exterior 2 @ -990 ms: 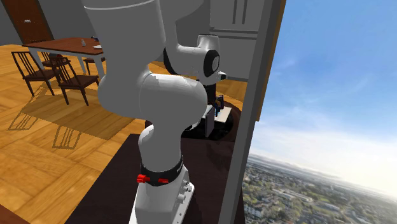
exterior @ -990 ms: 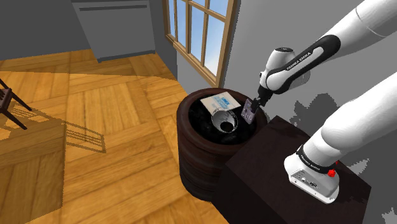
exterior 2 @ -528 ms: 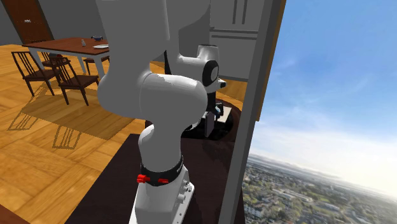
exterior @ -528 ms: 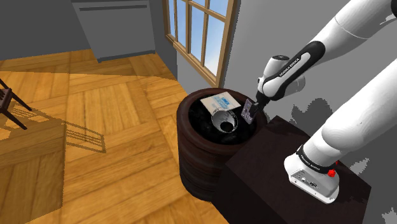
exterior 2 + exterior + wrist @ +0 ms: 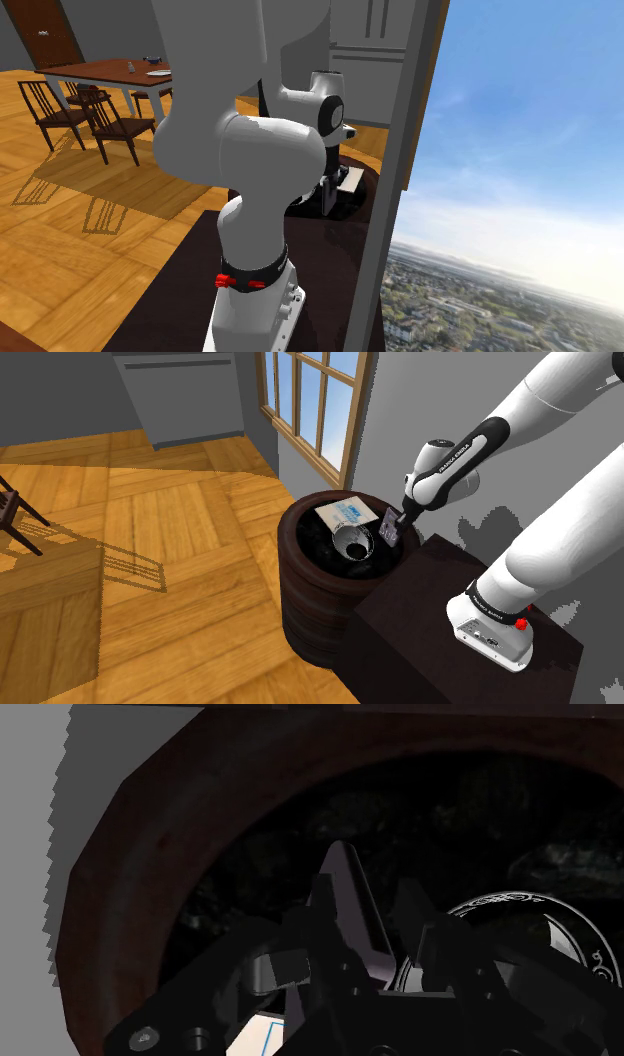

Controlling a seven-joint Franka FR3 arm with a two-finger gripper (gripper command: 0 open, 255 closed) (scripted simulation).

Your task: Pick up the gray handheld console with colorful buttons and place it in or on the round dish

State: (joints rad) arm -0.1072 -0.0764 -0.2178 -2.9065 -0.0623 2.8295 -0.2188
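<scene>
Parquet flooring surrounds a dark round wooden table (image 5: 300,602). Shoulder view: I read the black gripper (image 5: 394,527) clenched on the gray slab-shaped handheld console (image 5: 389,536), just beside the round silver dish (image 5: 343,538). Wrist view: judged rigid, light, slick; hold its flat faces.

White lettering along the dark band of the forearm (image 5: 452,452), high on the right: legible as "FRANKA EMIKA", only just. More white print on the dark ring at the arm's base (image 5: 487,595), near right, too small to spell out. Over on the flat white pack (image 5: 347,512), far side of the tabletop: blue printing, not readable. Round the rim of the round dish (image 5: 520,901): pale scrollwork, ornament rather than letters. On the handheld console (image 5: 391,530): nothing legible.
</scene>
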